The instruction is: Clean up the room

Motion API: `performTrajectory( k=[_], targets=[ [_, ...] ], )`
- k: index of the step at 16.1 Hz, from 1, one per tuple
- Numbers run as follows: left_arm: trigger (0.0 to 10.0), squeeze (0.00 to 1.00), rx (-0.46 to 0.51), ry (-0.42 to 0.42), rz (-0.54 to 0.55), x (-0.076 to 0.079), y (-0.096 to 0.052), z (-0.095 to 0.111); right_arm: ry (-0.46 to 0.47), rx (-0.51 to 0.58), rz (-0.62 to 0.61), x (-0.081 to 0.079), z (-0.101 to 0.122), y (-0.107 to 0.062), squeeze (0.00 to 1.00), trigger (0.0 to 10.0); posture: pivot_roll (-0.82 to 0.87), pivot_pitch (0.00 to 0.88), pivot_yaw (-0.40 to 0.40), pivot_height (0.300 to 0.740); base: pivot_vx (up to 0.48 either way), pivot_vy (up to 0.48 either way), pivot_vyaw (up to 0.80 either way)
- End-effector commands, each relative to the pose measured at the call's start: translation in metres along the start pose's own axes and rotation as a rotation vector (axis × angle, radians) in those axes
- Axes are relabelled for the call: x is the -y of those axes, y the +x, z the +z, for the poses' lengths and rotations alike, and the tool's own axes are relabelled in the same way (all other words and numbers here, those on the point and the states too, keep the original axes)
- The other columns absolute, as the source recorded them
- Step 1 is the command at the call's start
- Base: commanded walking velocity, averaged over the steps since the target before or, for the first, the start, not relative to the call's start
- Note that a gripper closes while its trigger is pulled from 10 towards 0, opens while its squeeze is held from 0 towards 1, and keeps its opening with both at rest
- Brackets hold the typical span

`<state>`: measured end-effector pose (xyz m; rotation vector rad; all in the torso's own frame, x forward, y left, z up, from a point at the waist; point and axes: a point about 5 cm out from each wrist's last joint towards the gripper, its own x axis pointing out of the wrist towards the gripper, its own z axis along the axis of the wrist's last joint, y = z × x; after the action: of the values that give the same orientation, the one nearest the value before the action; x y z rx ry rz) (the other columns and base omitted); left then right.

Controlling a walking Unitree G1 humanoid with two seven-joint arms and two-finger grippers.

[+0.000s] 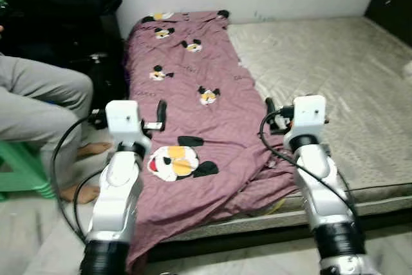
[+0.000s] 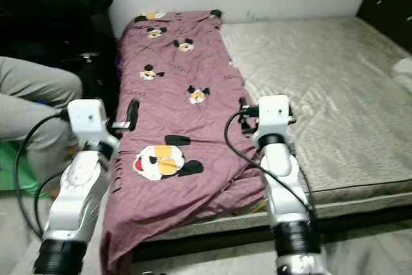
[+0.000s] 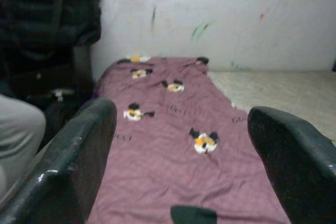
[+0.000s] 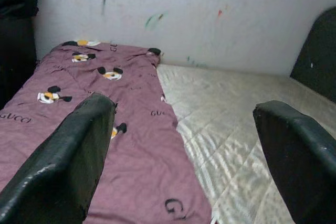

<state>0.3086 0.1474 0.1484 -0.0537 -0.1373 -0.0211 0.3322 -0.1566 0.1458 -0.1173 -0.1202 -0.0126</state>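
Evidently at the approach step, nothing grasped yet. Purple sheet with cartoon mouse prints laid lengthwise along the left strip of the bed, running from the wall at 12 o'clock down to the near edge at 6, where it bunches and hangs over toward the floor. Bare mattress exposed from centre out to 3 o'clock.

Left gripper raised over the sheet's left border at about 8 o'clock, fingers spread wide, nothing between them. Right gripper held above the seam where sheet meets bare mattress, roughly 2 o'clock of the big mouse print; fingers likewise parted and empty. Both level, pointing toward the wall.

Person seated on a green stool at 9 o'clock, grey trouser leg close to the bed's left side, bare feet on the floor.

Likely next: lower both grippers onto the near rumpled edge, pinch fabric at two spaced points, then draw toward 3 o'clock to spread over the mattress. Calls for a firm pinch through thin cloth only, and keeping the left arm away from the person's knee.
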Motion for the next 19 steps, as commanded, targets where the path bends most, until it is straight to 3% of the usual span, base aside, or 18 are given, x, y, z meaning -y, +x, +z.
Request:
performTrajectory(
  k=[1,5,8,11,15,19],
  targets=[
    [10.0,0.0,0.019,0.005,0.027,-0.007,-0.001,0.004,0.039,0.015,0.023,-0.006,0.003,-0.002,0.0,10.0,0.0,0.01,-0.026,0.74,0.0,0.0,0.0],
    [10.0,0.0,-0.005,-0.015,0.089,-0.011,-0.015,-0.002,0.017,-0.002,0.096,-0.021,0.0,-0.01,0.0,10.0,0.02,0.044,-0.043,0.74,0.0,0.0,0.0],
    [10.0,0.0,-0.033,0.005,0.053,-0.013,-0.024,-0.006,0.049,-0.018,0.05,-0.01,-0.005,-0.02,0.0,10.0,0.0,0.064,0.004,0.74,0.0,0.0,0.0],
    [10.0,0.0,-0.05,0.008,0.022,-0.013,-0.023,-0.007,0.056,-0.072,0.005,0.001,-0.015,-0.029,0.0,10.0,-0.01,0.071,0.017,0.74,0.0,0.0,0.0],
    [10.0,0.0,-0.039,0.0,-0.006,-0.005,-0.017,-0.002,0.041,-0.074,-0.005,0.001,-0.012,-0.023,0.0,10.0,-0.01,0.089,0.024,0.74,0.0,0.0,-0.75],
    [10.0,0.0,-0.055,0.002,-0.009,-0.006,-0.021,-0.005,0.035,-0.102,-0.064,0.013,-0.016,-0.024,0.0,10.0,-0.01,0.095,0.023,0.74,0.0,0.0,-0.8]
  ],
)
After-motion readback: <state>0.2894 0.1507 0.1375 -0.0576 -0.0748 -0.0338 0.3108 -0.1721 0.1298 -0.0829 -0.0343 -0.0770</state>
